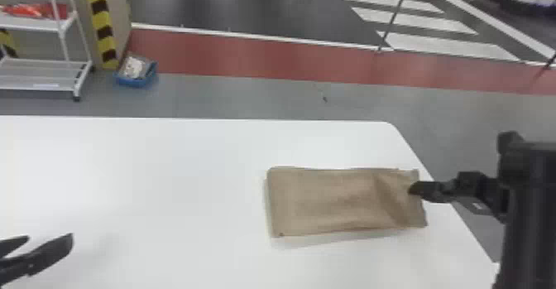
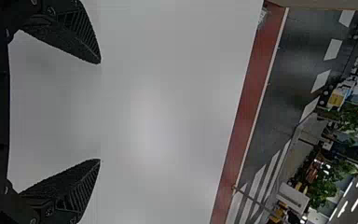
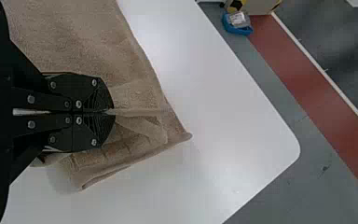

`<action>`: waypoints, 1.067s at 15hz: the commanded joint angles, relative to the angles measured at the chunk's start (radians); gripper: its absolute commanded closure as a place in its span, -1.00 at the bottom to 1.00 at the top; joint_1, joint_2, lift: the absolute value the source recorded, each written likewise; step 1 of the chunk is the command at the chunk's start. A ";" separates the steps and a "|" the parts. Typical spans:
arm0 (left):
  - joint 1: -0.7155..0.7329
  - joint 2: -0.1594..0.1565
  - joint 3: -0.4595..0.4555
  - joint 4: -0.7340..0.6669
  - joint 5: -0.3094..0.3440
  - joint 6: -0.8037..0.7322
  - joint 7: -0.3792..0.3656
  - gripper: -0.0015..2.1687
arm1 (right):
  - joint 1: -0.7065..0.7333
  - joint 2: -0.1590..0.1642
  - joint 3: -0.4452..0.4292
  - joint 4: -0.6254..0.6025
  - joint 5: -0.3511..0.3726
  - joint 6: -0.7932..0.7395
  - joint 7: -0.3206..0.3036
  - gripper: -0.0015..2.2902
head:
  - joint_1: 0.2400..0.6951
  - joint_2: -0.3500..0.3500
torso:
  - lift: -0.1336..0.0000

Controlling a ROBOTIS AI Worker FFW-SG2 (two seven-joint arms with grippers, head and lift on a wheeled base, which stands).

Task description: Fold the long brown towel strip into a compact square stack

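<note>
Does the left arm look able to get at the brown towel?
Probably yes: the left gripper is open, and nothing visible blocks its way to the towel, whose right end the right gripper pinches.

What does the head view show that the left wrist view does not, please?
Head view: the towel, the right fingers closed on its end, and a rack. Left wrist view: green plants in the background. Both: the table, the left fingers, open, and the red floor strip.
</note>
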 commanded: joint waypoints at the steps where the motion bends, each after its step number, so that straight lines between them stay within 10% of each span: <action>1: 0.004 0.001 0.004 -0.001 -0.003 0.000 -0.002 -0.87 | -0.006 0.007 0.017 0.046 0.031 -0.027 -0.019 -0.77 | 1.00 -0.75 | -0.86; 2: 0.006 0.002 0.007 0.001 -0.003 0.000 -0.002 -0.87 | -0.006 0.014 0.005 0.046 0.029 -0.024 -0.036 -1.00 | 1.00 -0.75 | -0.86; 16: 0.012 0.001 0.011 0.019 -0.001 -0.009 -0.011 -0.87 | -0.044 -0.011 0.026 0.094 0.077 -0.079 -0.110 -0.80 | 1.00 -0.85 | -0.86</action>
